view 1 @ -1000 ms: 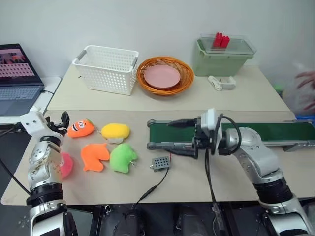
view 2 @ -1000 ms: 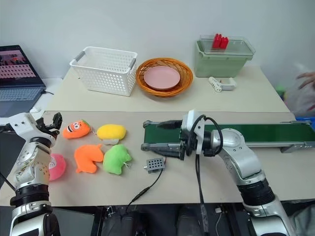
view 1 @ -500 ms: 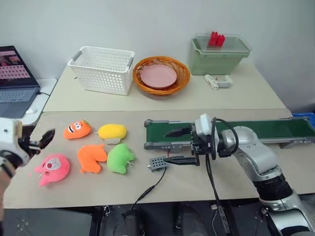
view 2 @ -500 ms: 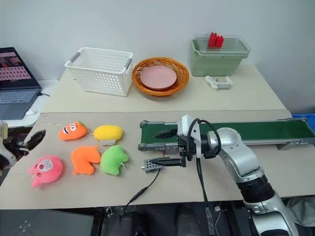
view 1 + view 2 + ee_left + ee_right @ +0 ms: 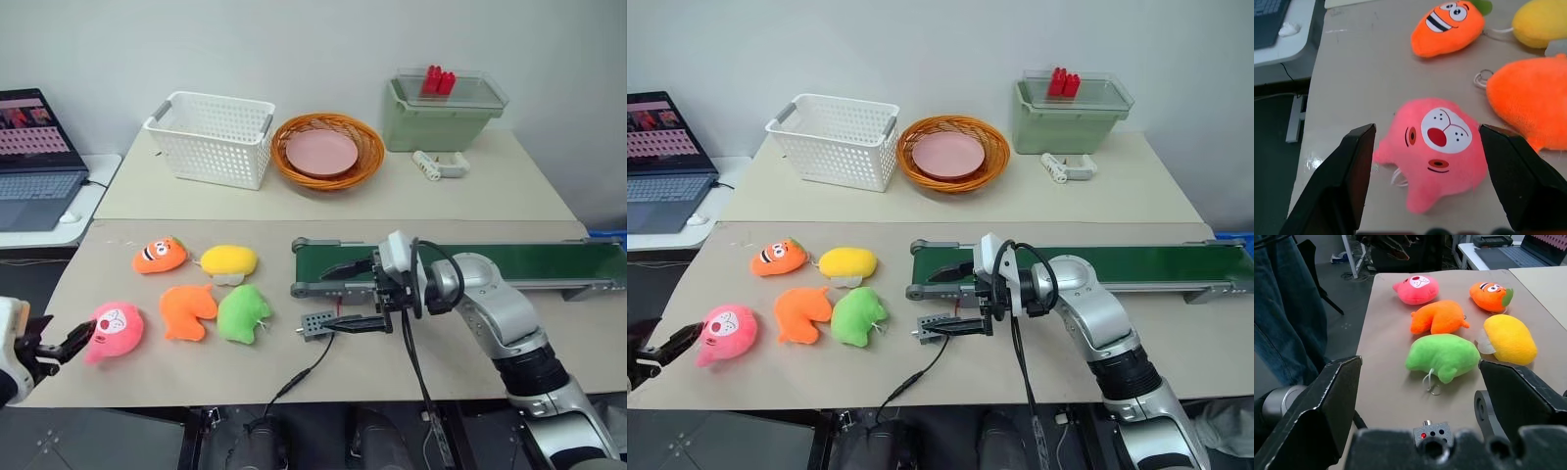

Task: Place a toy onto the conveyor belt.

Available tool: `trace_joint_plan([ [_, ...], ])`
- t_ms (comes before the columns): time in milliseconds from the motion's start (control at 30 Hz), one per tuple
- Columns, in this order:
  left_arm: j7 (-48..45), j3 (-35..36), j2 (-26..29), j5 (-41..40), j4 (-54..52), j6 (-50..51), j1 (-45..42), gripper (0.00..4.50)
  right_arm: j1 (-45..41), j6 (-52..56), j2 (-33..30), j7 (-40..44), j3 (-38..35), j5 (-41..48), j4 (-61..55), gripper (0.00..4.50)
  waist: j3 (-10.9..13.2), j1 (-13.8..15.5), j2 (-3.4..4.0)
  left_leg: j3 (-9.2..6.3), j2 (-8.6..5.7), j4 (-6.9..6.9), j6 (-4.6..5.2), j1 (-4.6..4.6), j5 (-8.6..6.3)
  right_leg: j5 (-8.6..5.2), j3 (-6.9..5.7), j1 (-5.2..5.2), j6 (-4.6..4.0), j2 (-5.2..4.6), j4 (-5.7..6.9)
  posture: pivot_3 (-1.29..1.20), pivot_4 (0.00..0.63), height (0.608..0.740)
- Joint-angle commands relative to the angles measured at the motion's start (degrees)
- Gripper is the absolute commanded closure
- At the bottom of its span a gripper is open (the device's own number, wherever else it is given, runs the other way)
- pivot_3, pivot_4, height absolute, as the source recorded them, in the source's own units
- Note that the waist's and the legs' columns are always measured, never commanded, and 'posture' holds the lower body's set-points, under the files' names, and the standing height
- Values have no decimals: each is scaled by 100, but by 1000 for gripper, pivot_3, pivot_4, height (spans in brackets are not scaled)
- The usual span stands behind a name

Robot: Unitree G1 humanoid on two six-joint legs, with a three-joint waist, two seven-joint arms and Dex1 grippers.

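At the table's left edge, the left gripper [image 5: 61, 345] hangs with its black fingers spread and nothing between them, aimed at the small round bright pink plush toy [image 5: 115, 330], which lies near the front-left corner, apart from the orange carrot plush [image 5: 161, 255], the flat orange plush [image 5: 188, 310] and the lime-green plush [image 5: 243, 313]. A shallow closure could nudge the soft toy off that near edge, or catch the flat orange plush lying just beside it. To the right, the flat orange and lime-green plushes lie before the long dark green conveyor belt [image 5: 509, 260], and the right gripper [image 5: 358, 294], fingers apart and empty, hovers over the belt's left end above a small grey box [image 5: 317, 324], so the carry risks a clash there.
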Motion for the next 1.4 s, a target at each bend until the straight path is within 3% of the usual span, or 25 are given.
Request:
trace_joint_plan([
  [33, -48, -98, -63, 145, 200, -240, -96, 912, -61, -99, 7, 5, -115, 23, -94, 0, 0, -1, 0, 0, 1, 0, 0, 0, 0, -1, -1, 0, -1, 1, 0, 0, 150, 740],
  [433, -185, -987, -33, 655, 1671, -857, -1004, 912, 94, 36, -83, -126, -239, 98, -293, 0, -1, 28, -2, 0, 0, 0, 4, -3, -2, 1, -2, -2, -3, -2, -1, 0, 150, 740],
  [633, -146, -1626, 45, 1325, 2673, -1452, -1368, 912, 204, 75, -118, -221, -285, 133, -415, 0, -1, 35, -1, 1, 0, -1, 3, 1, -2, 1, -3, -1, -3, -3, 2, 0, 150, 740],
  [833, -109, -1906, 38, 1639, 3017, -1717, -1501, 912, 265, 98, -122, -319, -317, 135, -482, 0, -5, 37, 6, 1, 1, -2, 0, 7, -3, 2, -2, 0, -4, -9, 6, 0, 150, 740],
  [900, -139, -1871, 15, 1592, 3036, -1769, -1549, 1158, 276, 108, -122, -341, -321, 127, -492, 0, -7, 39, 11, 1, 1, -3, -2, 8, -4, 2, -2, 0, -4, -11, 7, 0, 150, 740],
  [967, -175, -1850, 21, 1551, 3002, -1762, -1554, 1706, 290, 129, -133, -365, -332, 133, -518, 0, -8, 41, 13, 1, 1, -3, -4, 9, -5, 2, -2, 0, -4, -12, 8, 0, 150, 740],
  [1167, -147, -1873, 36, 1546, 2968, -1650, -1615, 3860, 300, 131, -127, -428, -345, 106, -529, 0, -9, 40, 13, 1, 1, -4, -3, 9, -5, 2, -2, 0, -4, -12, 9, 0, 150, 740],
  [1233, -139, -1885, 35, 1552, 2971, -1629, -1640, 4312, 291, 91, -116, -468, -341, 50, -490, 0, -9, 43, 13, 1, 1, -4, -2, 9, -4, 2, -2, 0, -4, -12, 8, 0, 150, 740],
  [1400, -97, -1979, 54, 1675, 2979, -1690, -1689, 4443, 286, 82, -108, -497, -338, 43, -475, 0, -9, 47, 13, 1, 1, -4, -1, 8, -4, 2, -2, 0, -4, -12, 8, 0, 150, 740],
])
